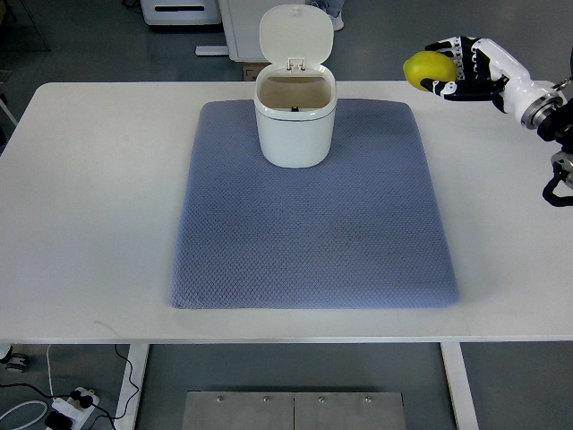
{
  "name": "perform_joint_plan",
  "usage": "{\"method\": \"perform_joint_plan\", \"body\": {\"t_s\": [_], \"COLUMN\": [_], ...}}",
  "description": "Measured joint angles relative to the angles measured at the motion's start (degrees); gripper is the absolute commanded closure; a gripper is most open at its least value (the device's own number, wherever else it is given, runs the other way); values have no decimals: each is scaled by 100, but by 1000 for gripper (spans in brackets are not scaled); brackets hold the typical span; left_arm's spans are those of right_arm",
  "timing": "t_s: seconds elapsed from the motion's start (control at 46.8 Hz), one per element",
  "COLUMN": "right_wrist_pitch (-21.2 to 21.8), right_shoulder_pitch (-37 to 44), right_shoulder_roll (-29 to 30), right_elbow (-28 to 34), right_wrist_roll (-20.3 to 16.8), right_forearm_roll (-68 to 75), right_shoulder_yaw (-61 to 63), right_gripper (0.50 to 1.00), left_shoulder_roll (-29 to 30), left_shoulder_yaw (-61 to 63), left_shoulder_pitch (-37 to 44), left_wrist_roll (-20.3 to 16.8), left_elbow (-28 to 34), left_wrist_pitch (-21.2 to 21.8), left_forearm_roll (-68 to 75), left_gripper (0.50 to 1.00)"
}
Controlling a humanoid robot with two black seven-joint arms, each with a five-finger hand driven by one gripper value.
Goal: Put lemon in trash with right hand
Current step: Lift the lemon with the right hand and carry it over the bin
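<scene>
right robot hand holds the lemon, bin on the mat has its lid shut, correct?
Not quite: the bin's lid is open, tipped back, as the top view shows. The rest stands: the right robot hand holds the lemon, and the bin sits on the mat.

a lab: white bench (89, 179), bare grey floor, power strip (72, 405) with cables underneath.

The right robot hand (458, 69) is white with black finger joints — silver wrist cuff, black forearm parts behind.
</scene>
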Motion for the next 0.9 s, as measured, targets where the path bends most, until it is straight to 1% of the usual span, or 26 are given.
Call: {"method": "perform_joint_plan", "body": {"t_s": [0.257,0.492,0.663,0.898], "right_wrist_pitch": [-7,-52,-77,-112], "right_shoulder_pitch": [317,425,533,600], "right_shoulder_roll": [462,856,1082,1213], "right_elbow": [6,6,4,-10], "right_wrist_roll": [-97,-217,-234,-393], "right_forearm_roll": [-1,-8,-27,-41], "right_shoulder_yaw": [-20,-37,-52,-54], "right_gripper": [1000,1000,1000,1000], "left_shoulder_roll": [0,0,0,0], "left_shoulder_yaw": [0,0,0,0], "left_shoulder_pitch": [-1,0,0,0], "left_wrist_roll": [-1,-1,-1,-4], "left_elbow": [0,0,0,0], "left_wrist_pitch": [0,0,0,0], "left_forearm_roll": [0,0,0,0], "left_gripper": [500,500,500,500]}}
